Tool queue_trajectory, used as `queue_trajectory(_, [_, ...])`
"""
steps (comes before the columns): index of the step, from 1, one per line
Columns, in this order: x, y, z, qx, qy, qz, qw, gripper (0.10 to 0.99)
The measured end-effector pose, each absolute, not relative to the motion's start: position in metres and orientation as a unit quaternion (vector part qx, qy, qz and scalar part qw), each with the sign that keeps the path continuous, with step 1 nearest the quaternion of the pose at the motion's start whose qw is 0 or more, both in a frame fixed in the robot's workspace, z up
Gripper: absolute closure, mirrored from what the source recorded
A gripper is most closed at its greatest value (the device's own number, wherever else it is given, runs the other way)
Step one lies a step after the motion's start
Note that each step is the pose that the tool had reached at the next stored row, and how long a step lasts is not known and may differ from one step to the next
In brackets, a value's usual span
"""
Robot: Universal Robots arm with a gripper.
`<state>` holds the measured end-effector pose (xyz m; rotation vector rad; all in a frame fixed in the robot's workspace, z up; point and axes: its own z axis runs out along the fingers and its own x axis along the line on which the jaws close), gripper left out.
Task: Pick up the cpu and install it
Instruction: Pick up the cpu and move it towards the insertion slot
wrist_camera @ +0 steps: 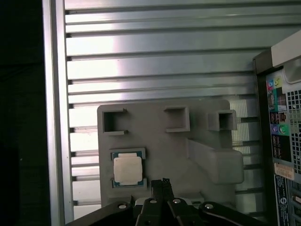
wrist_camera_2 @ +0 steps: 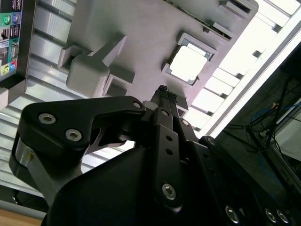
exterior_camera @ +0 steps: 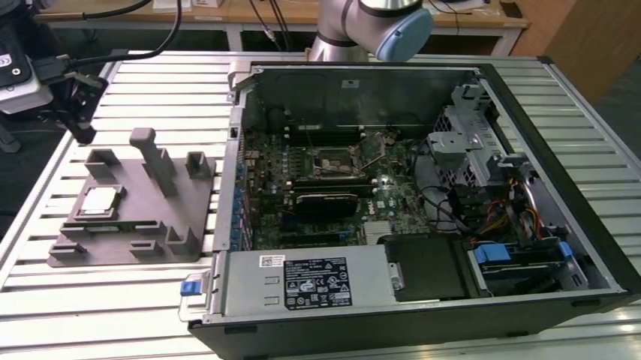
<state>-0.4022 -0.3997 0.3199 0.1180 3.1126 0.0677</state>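
Logged the cpu [exterior_camera: 98, 201] [wrist_camera_2: 188, 64] [wrist_camera: 128, 169] lying flat, pale metal top up, in a square recess of the grey fixture [exterior_camera: 130, 236], out on the slatted table [exterior_camera: 100, 300] to the exterior view's left of the open computer case [exterior_camera: 350, 90]. Found the gripper [exterior_camera: 85, 137] [wrist_camera_2: 165, 92] [wrist_camera: 163, 181] hanging near the fixture, apart from the cpu and touching nothing. Noted in both wrist views a narrow claw, fingers pressed together with nothing between them.
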Motion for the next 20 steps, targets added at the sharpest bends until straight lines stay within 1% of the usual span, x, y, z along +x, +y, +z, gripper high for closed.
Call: queue_trajectory(20, [-0.4073, -0.3997, 0.315, 0.038, 0.999, 0.022, 0.013, 0.98])
